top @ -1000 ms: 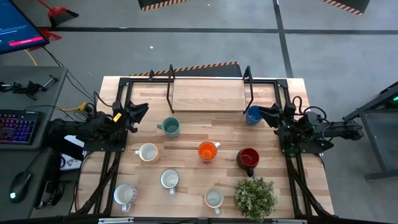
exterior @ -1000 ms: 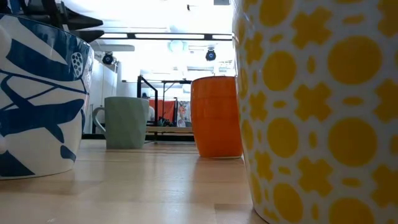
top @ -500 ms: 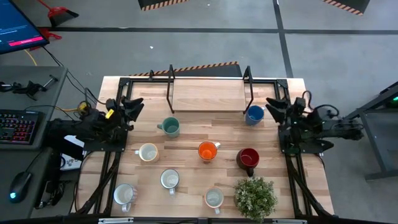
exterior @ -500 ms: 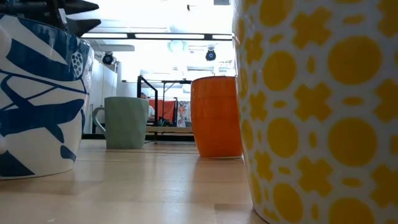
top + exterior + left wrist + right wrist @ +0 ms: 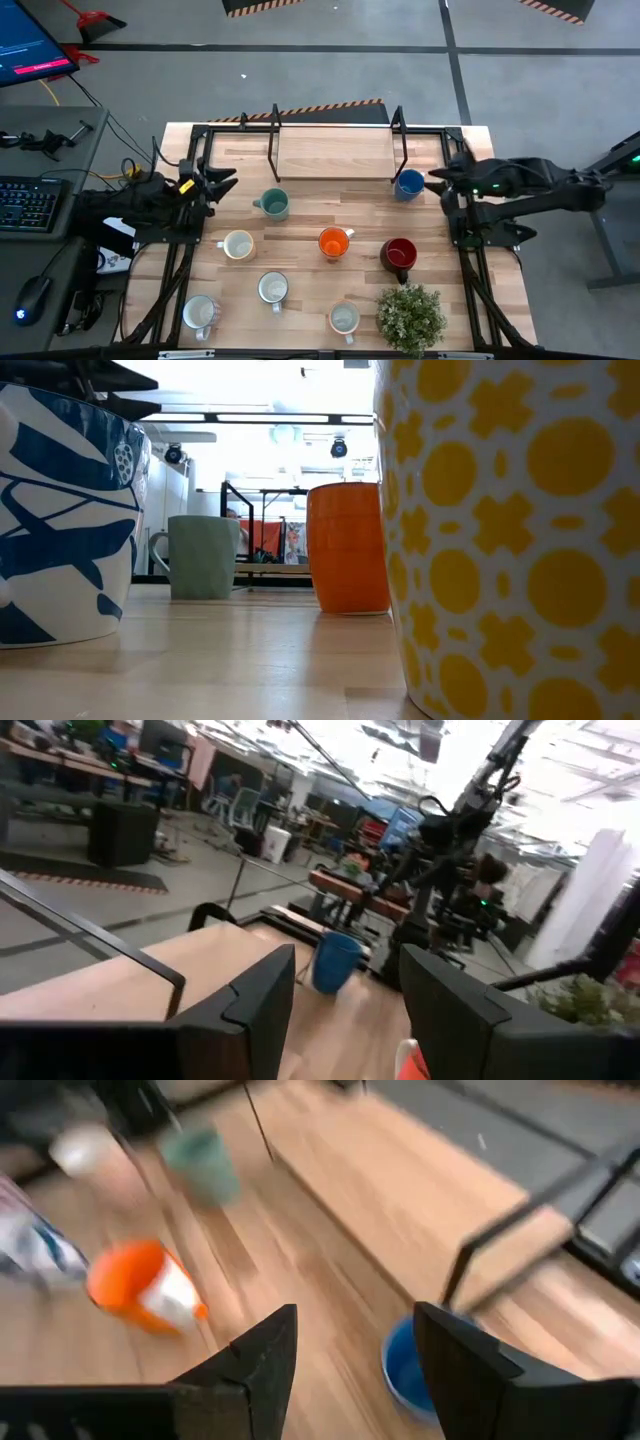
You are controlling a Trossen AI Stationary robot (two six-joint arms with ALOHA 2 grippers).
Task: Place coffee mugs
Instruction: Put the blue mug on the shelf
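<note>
8 mugs are seen standing upright on the wooden table (image 5: 300, 300) in the high view. With the table centre taken as the clock's middle, the blue mug (image 5: 407, 184) is found at 2 o'clock, just beside a post of the black rack frame (image 5: 398, 140). The teal green mug (image 5: 273, 204) is placed at 10 o'clock, and the orange mug (image 5: 334, 242) sits near the centre. The dark red mug (image 5: 398, 253) is set at 4 o'clock, close above the potted plant (image 5: 410, 316). A cream mug (image 5: 238, 244) is seen at 9 o'clock. 3 white mugs are spread along the near side: 1 (image 5: 272, 288) at 7 o'clock, 1 with blue markings (image 5: 200, 312) at 8 o'clock near the corner, and 1 (image 5: 344, 319) at 6 o'clock beside the plant.

The left gripper (image 5: 222, 181) is held at the table's left edge, at 9 o'clock from the teal green mug and apart from it; its fingers (image 5: 255, 1010) are parted with nothing between them. The right gripper (image 5: 436, 182) is held at 3 o'clock from the blue mug, just beside it without touching; its fingers (image 5: 262, 1355) are partly open and nothing is gripped.

In the low view, a blue-patterned mug and a yellow-patterned mug (image 5: 510, 530) are seen up close, with the orange and teal green mugs farther back.
</note>
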